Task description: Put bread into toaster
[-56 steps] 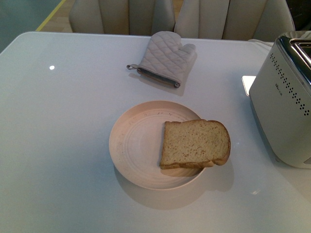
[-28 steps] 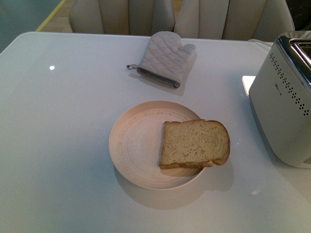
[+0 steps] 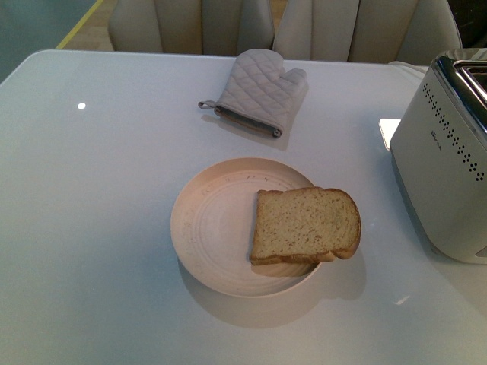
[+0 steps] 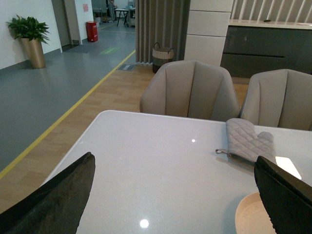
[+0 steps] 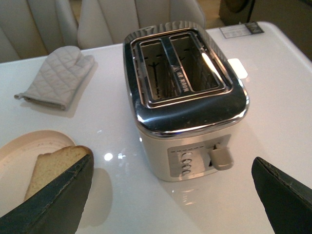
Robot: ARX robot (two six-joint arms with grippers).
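On the bench (image 3: 91,228), bread (image 3: 306,225) sits on a plate (image 3: 205,220), toaster (image 3: 449,175) at its 3 o'clock.
The bread lies flat, long axis 9 to 3, rounded top overhanging the plate's rim toward the toaster. The right pincer (image 5: 171,163) seems nearer, its camera catching both bread and toaster; the left pincer (image 4: 174,161) catches only plate edge. Both hover above the bench, jaws wide apart, empty.
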